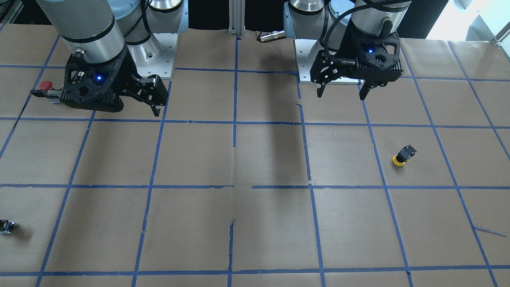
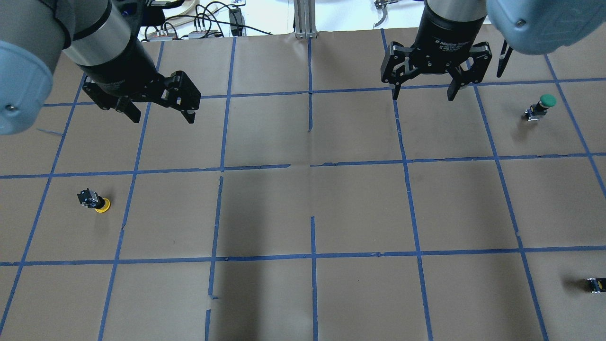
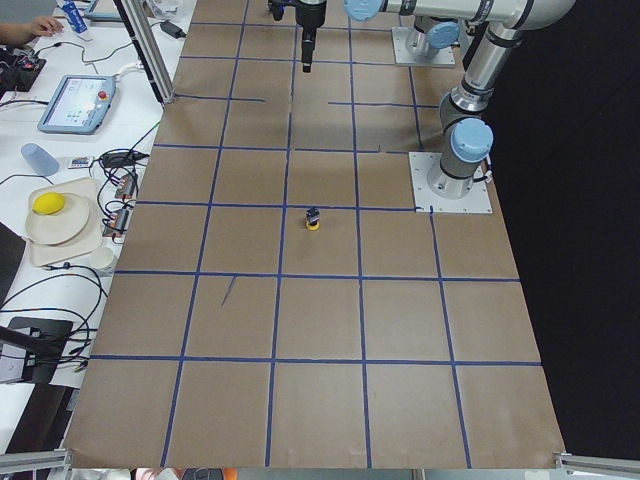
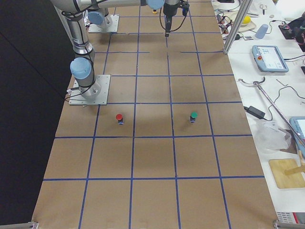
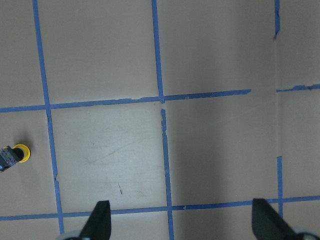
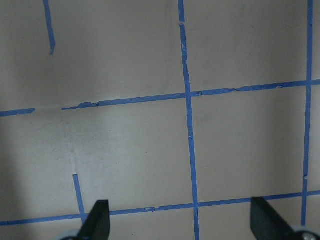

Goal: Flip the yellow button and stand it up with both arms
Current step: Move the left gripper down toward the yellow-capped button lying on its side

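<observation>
The yellow button (image 1: 403, 155) rests on the brown paper table with its yellow cap down and its black body up. It shows at the left in the overhead view (image 2: 94, 201), in the exterior left view (image 3: 313, 219), and at the left edge of the left wrist view (image 5: 15, 155). My left gripper (image 2: 163, 117) is open and empty, hanging above the table farther out than the button; it also shows in the front view (image 1: 341, 95). My right gripper (image 2: 423, 97) is open and empty over the right half, far from the button.
A red-capped button (image 1: 45, 85) stands near the right arm's base. A green-capped button (image 2: 542, 106) stands at the far right. The red-capped button's dark body shows at the right edge. Blue tape lines grid the paper. The operators' side table holds a tablet (image 3: 75, 102).
</observation>
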`<state>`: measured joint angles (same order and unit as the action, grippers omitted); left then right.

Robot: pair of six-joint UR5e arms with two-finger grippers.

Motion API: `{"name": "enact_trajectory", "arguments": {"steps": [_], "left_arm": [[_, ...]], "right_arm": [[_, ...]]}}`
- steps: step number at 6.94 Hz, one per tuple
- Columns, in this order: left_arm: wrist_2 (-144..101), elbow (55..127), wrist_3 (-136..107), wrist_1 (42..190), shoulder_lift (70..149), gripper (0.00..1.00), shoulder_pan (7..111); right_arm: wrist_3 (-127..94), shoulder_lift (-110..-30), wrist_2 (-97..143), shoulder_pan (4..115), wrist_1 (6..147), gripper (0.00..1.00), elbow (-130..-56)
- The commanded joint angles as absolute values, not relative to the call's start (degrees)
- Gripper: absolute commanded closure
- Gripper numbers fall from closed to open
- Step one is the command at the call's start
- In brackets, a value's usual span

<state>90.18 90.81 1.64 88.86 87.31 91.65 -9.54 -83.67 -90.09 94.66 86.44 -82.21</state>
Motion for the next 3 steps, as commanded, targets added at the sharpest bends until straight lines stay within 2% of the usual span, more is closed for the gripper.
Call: {"name": "enact_trajectory", "arguments": {"steps": [1, 3], "left_arm": [[90.26, 91.66, 1.84, 90.42, 86.84, 0.01, 90.1], [90.61, 95.6, 16.17, 90.09, 88.06, 0.01, 78.9]], "right_arm": [[-9.49, -83.67, -90.09, 94.57, 86.57, 0.0, -82.18], [-9.49, -83.58, -90.09, 94.48, 86.75, 0.0, -82.18]]}}
